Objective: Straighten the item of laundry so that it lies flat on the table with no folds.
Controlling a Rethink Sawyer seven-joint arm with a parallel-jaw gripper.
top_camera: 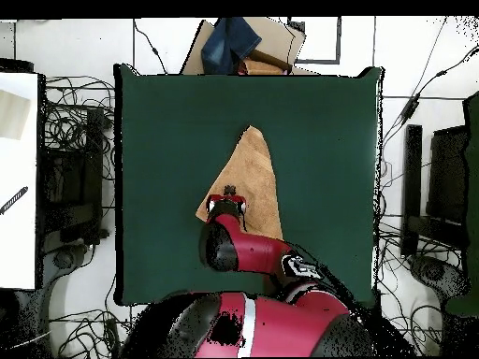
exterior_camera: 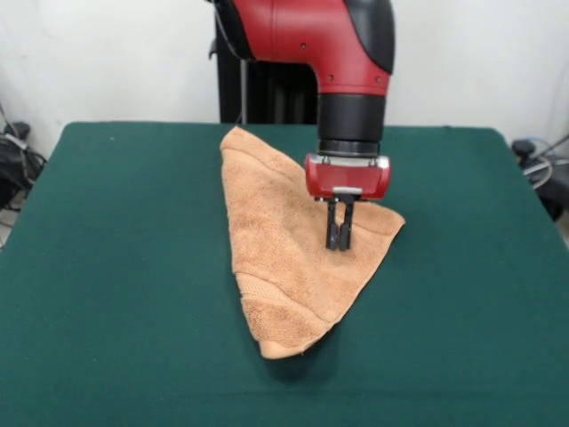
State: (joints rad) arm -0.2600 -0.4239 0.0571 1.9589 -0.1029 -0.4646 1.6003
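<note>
The orange-tan towel (exterior_camera: 284,249) lies on the dark green table (exterior_camera: 116,267), folded over into a rough triangle. One point lies at the far side, one at the near side, and one at the right. A woven band shows near the near point. My gripper (exterior_camera: 339,242) hangs down at a slant from the red arm, with its tips on the towel close to the right corner. The fingers stand close together and look shut. I cannot tell whether cloth is pinched between them. In the overhead view the gripper (top_camera: 227,200) is over the left corner of the towel (top_camera: 254,178).
The table (top_camera: 318,122) has wide green felt on most sides of the towel. Off the table, a cardboard box with a blue cloth (top_camera: 239,45) stands beyond the far edge. A white surface (top_camera: 19,178) lies to the left, with cables around.
</note>
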